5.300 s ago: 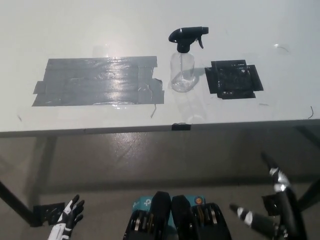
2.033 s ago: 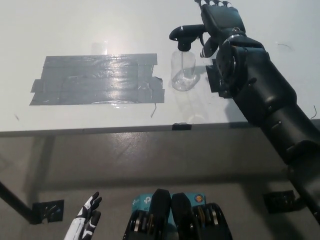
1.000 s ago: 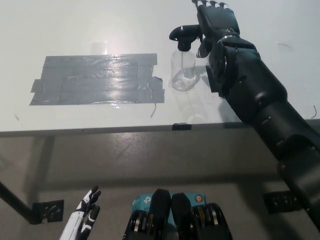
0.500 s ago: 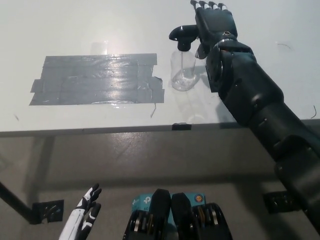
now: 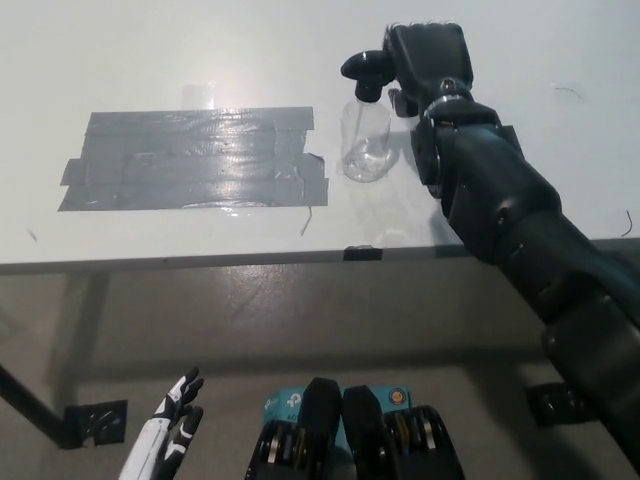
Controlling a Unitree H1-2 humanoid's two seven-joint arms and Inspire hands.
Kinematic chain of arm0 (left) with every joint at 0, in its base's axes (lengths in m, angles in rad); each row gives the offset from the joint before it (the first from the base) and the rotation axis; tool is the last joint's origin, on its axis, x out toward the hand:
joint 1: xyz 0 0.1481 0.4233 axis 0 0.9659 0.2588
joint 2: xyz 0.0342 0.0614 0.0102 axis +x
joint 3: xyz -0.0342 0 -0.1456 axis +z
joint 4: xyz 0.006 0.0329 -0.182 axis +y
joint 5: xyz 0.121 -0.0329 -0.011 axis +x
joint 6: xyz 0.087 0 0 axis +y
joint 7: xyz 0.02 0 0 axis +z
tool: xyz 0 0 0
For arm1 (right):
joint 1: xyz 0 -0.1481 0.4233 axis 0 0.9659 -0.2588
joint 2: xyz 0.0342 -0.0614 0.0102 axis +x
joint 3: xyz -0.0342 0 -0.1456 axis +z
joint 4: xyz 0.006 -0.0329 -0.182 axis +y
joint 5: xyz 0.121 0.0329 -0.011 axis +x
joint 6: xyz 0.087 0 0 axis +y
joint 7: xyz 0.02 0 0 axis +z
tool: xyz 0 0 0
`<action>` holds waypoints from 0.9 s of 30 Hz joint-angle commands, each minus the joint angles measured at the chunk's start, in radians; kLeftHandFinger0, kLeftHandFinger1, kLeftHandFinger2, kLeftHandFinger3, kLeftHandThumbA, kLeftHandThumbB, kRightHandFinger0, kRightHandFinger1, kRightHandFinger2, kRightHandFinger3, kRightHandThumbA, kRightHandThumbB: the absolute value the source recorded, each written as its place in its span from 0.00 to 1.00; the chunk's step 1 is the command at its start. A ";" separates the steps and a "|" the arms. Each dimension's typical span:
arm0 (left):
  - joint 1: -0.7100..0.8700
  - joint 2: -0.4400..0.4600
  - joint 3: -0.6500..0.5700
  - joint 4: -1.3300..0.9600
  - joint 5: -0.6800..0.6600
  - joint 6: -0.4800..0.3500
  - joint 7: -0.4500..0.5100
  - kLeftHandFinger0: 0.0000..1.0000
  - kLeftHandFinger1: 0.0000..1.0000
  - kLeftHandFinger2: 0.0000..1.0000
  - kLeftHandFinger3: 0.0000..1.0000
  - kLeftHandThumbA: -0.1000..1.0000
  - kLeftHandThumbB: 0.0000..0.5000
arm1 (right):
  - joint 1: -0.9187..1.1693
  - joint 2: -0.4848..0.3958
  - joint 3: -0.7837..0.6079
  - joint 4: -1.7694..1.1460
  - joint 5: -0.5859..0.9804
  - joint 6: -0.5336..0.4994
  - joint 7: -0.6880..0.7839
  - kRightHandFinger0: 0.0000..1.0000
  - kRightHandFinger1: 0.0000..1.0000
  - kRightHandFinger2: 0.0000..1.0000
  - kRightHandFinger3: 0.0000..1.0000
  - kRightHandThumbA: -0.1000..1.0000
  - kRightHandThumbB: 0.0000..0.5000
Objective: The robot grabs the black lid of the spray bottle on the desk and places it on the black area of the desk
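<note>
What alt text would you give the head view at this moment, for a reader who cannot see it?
The black right hand is at the black spray head of a clear spray bottle standing on a white desk, right of a grey tape patch. The white left hand rests low, below the desk edge.

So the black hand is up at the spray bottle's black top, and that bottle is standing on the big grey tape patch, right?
Not quite. The head view shows the right hand at the black lid, but the spray bottle stands on bare white desk, just right of the grey tape patch, not on it.
</note>
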 commanded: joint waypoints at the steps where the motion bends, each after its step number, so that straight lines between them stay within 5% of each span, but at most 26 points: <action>1: -0.015 0.015 -0.010 -0.043 0.018 -0.002 0.000 1.00 1.00 1.00 1.00 1.00 0.43 | -0.068 0.013 0.042 0.053 -0.036 -0.139 -0.226 0.00 0.00 0.01 0.02 0.60 0.33; 5: -0.025 0.016 -0.007 -0.034 0.017 -0.005 0.001 1.00 1.00 1.00 1.00 1.00 0.46 | -0.076 0.006 0.027 0.072 -0.003 -0.162 -0.227 0.07 0.07 0.03 0.05 0.63 0.29; 9: -0.023 0.018 -0.011 -0.044 0.027 0.014 -0.004 1.00 1.00 1.00 1.00 1.00 0.45 | -0.078 -0.001 0.015 0.073 0.009 -0.183 -0.262 0.00 0.00 0.01 0.09 0.61 0.28; 10: -0.022 0.017 -0.012 -0.037 0.022 0.005 -0.004 1.00 1.00 1.00 1.00 1.00 0.46 | -0.076 -0.004 0.004 0.068 0.021 -0.194 -0.265 0.00 0.00 0.00 0.15 0.62 0.27; 11: -0.021 0.017 -0.014 -0.037 0.020 0.006 -0.007 1.00 1.00 1.00 1.00 1.00 0.47 | -0.076 -0.009 0.003 0.064 0.020 -0.194 -0.268 0.00 0.01 0.04 0.30 0.64 0.25; 15: -0.014 0.018 -0.018 -0.035 0.023 0.002 -0.005 1.00 1.00 1.00 1.00 1.00 0.47 | -0.079 -0.016 -0.008 0.049 0.029 -0.196 -0.252 0.02 0.00 0.07 0.37 0.65 0.21; 16: -0.019 0.015 -0.017 -0.031 0.017 0.003 -0.005 1.00 1.00 1.00 1.00 1.00 0.47 | -0.088 -0.021 -0.014 0.047 0.035 -0.206 -0.241 0.00 0.00 0.06 0.34 0.67 0.18; 18: -0.026 0.017 -0.019 -0.031 0.020 0.004 -0.006 1.00 1.00 1.00 1.00 1.00 0.45 | -0.102 -0.026 -0.010 0.046 0.024 -0.205 -0.273 0.00 0.01 0.02 0.07 0.69 0.19; 19: -0.025 0.016 -0.020 -0.032 0.020 0.004 -0.005 1.00 1.00 1.00 1.00 1.00 0.45 | -0.105 -0.028 -0.010 0.044 0.022 -0.208 -0.281 0.00 0.01 0.03 0.03 0.68 0.19; 20: -0.027 0.016 -0.019 -0.031 0.022 0.004 -0.002 1.00 1.00 1.00 1.00 1.00 0.47 | -0.118 -0.029 -0.014 0.044 0.027 -0.218 -0.286 0.00 0.08 0.17 0.08 0.68 0.18; 23: -0.020 0.018 -0.017 -0.035 0.023 0.003 0.000 1.00 1.00 1.00 1.00 1.00 0.47 | -0.141 -0.027 -0.023 0.043 0.035 -0.212 -0.266 0.00 0.18 0.44 0.31 0.74 0.16; 27: -0.021 0.019 -0.019 -0.026 0.023 -0.006 -0.002 1.00 1.00 1.00 1.00 1.00 0.45 | -0.167 -0.042 -0.025 0.020 0.029 -0.201 -0.259 0.01 0.16 0.40 0.39 0.75 0.19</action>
